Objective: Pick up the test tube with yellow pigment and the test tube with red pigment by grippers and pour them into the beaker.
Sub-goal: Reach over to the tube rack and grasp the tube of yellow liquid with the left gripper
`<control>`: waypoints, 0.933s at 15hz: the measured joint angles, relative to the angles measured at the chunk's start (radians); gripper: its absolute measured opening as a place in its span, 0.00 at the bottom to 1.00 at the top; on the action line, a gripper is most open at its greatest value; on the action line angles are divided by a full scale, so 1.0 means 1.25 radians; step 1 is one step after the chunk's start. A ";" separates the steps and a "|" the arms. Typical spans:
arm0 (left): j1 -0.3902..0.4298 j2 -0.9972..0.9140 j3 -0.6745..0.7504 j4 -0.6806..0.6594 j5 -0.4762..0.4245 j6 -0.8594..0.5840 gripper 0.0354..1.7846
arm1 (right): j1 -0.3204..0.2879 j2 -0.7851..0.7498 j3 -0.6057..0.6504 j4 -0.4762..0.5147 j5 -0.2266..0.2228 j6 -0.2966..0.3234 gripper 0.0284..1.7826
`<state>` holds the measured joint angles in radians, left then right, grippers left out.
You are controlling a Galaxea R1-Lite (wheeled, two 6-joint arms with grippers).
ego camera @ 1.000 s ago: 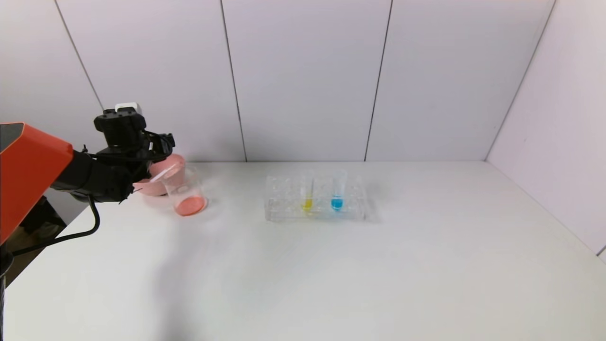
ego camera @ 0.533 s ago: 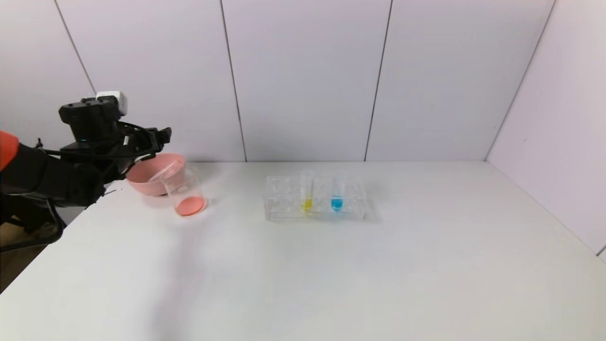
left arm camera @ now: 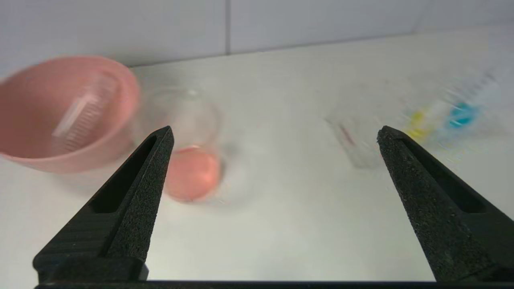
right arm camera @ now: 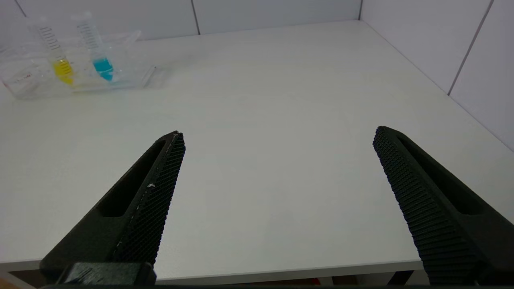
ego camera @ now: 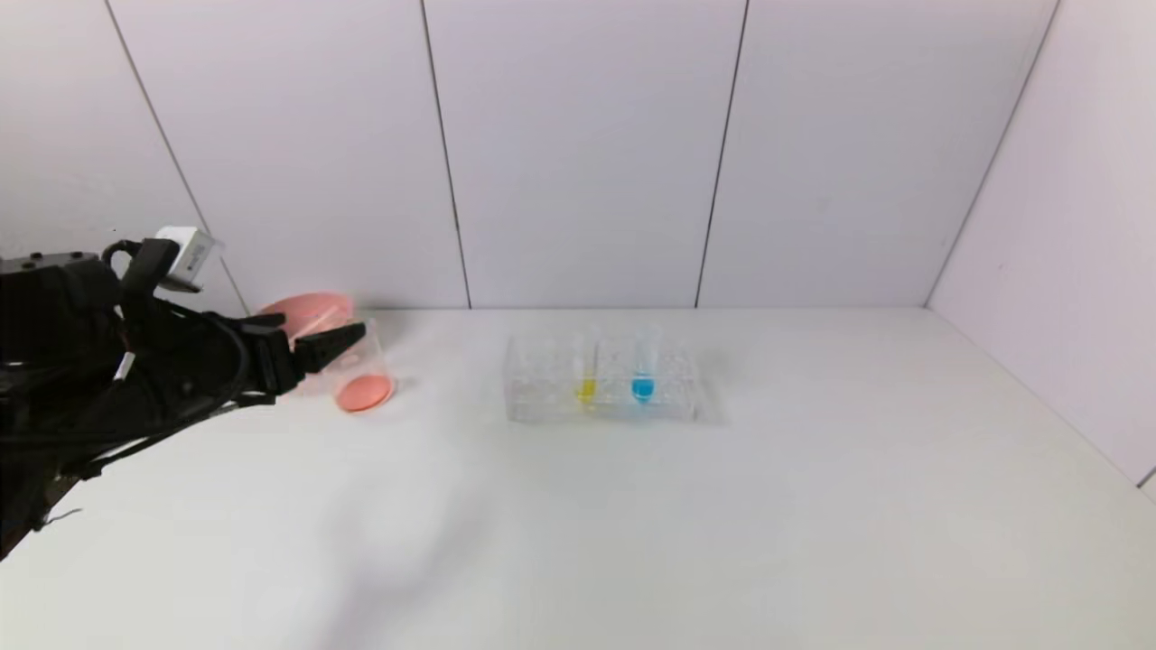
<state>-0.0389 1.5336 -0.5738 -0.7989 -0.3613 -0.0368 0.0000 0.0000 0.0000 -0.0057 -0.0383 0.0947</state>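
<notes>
Red already pooled in the beaker (ego camera: 364, 379); the test tube with yellow pigment (ego camera: 586, 370) stood racked at three o'clock, both grippers' fingers open and empty.

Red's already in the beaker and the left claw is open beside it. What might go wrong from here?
1. The left claw, open and empty, sits close to the beaker and pink bowl; a sideways swing might knock the beaker and spill the red liquid.
2. The yellow tube stands right beside the blue tube in the rack; a wide claw may catch both.
</notes>
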 joint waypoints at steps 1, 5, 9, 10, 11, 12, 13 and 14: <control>-0.040 -0.029 0.028 0.008 0.006 -0.001 0.99 | 0.000 0.000 0.000 0.000 0.000 0.000 0.96; -0.251 -0.084 0.078 0.036 0.141 -0.022 0.99 | 0.000 0.000 0.000 0.000 0.000 0.000 0.96; -0.454 -0.027 0.046 0.028 0.348 -0.080 0.99 | 0.000 0.000 0.000 0.000 0.000 0.000 0.96; -0.490 0.002 0.026 0.019 0.398 -0.093 0.99 | 0.000 0.000 0.000 0.000 0.000 0.000 0.96; -0.515 0.031 0.007 0.006 0.437 -0.103 0.99 | 0.000 0.000 0.000 0.000 0.000 0.000 0.96; -0.538 0.068 -0.018 -0.009 0.481 -0.111 0.99 | 0.000 0.000 0.000 0.000 0.000 0.000 0.96; -0.555 0.106 -0.046 -0.026 0.522 -0.115 0.99 | 0.000 0.000 0.000 0.000 0.000 0.000 0.96; -0.569 0.149 -0.081 -0.044 0.566 -0.117 0.99 | 0.000 0.000 0.000 0.000 0.000 0.000 0.96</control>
<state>-0.7500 1.7198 -0.6753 -0.8538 0.3457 -0.1828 0.0000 0.0000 0.0000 -0.0053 -0.0383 0.0947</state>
